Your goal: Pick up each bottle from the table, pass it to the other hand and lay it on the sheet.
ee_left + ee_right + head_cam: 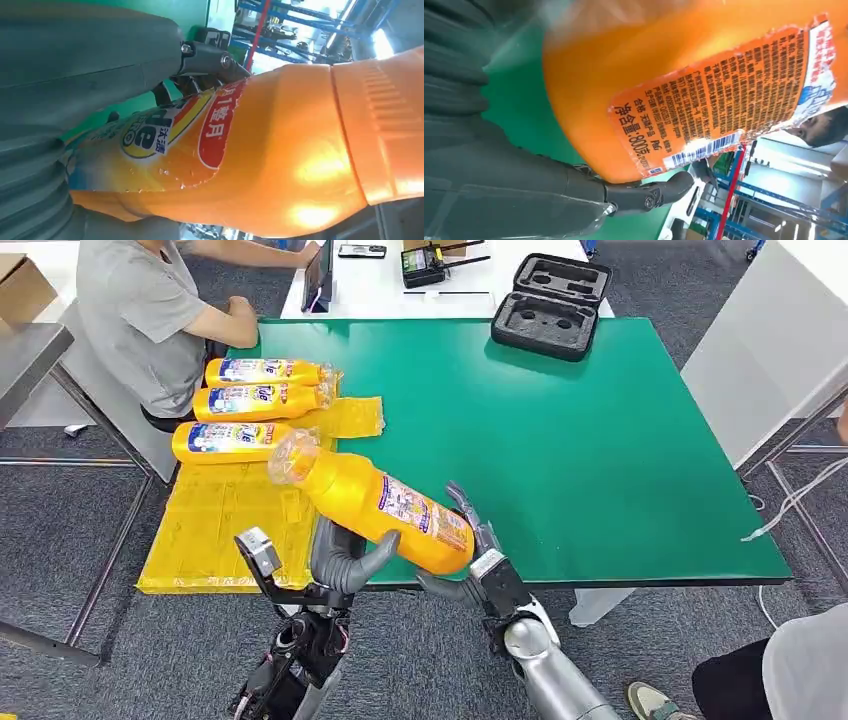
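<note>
Orange-yellow plastic is what I'm looking at on the head view: the bottle (385, 508) is up in the air over the near edge of the green table (600, 440), tilted, clear-wrapped cap end pointing up toward the sheet (215, 525), fat base down toward my right side. It has a white-and-blue label with a red patch. Only my left hand is gripping it: my left hand (350, 560) wraps the middle from below, thumb curled over the front, and my right hand (478, 558) is open around the base with fingers up along the far side. Count-wise, I see four bottles total: this one plus three bottles (255, 402) lying side by side on the yellow sheet, caps toward the table's middle. One person (150, 310) sits at the far left corner. One open black case (552, 302) sits at the far edge.

Left wrist view: the grey thumb (90, 60) presses on the front label, darker fingers (210, 57) reach round behind, clamped on the bottle. Ribbed orange cap at the frame edge.

Right wrist view: back label with fine print and a barcode, and a dark finger (649, 192) hooked under the rounded base, but that hand's open, not holding.
</note>
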